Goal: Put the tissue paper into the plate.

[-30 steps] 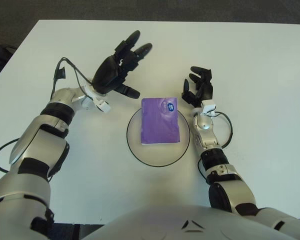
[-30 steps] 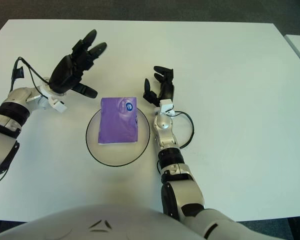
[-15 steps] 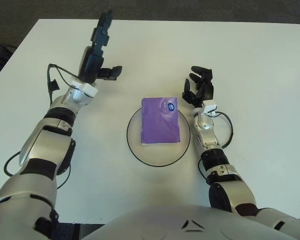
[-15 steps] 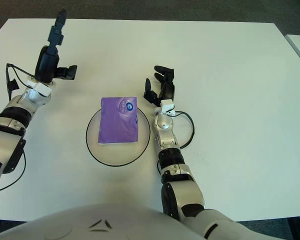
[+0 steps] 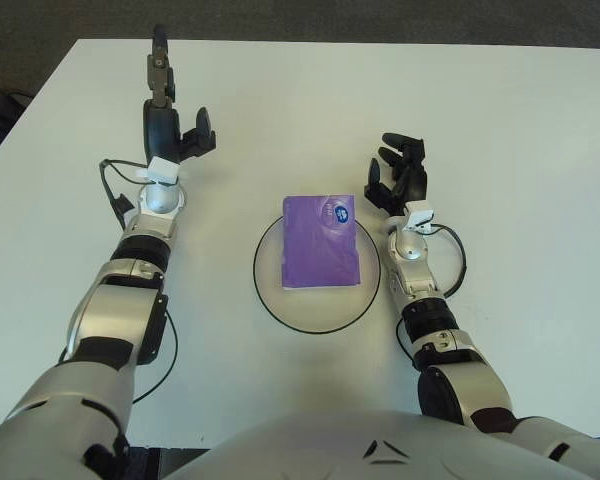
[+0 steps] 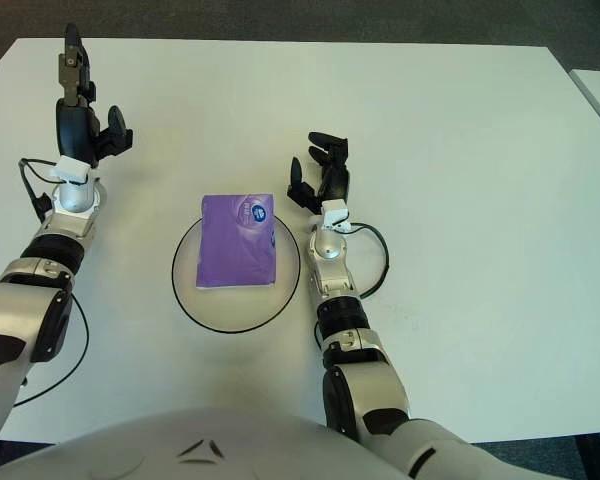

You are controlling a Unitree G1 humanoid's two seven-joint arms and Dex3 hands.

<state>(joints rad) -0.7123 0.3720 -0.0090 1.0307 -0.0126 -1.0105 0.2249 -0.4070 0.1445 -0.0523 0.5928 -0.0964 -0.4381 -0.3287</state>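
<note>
Plate: one round plate (image 5: 270,290) with a dark rim is sitting on the white bench (image 5: 520,130) directly ahead of the robot's torso, at the near centre of the scene.
Contents: one purple tissue paper pack (image 5: 321,241) is lying flat inside the plate, its far edge reaching up to the plate's far rim; a small round blue-and-white mark is showing near its far right corner.
Right hand: the right hand (image 5: 398,176) is showing just beside the plate's far right rim, close to the pack's far right corner but apart from it; its dark fingers (image 5: 388,140) are lightly curled and spaced apart, gripping nothing.
Left hand: farther off, the left hand (image 5: 165,125) is showing well to the left of the plate, over the bench's far left area, with one finger pointing straight away from the robot and the thumb sticking out to the side, gripping nothing; whether it is touching the bench cannot be told.
Cables: dark cables are looping beside each forearm.
Count: one plate, one tissue pack, two hands, one bench.
</note>
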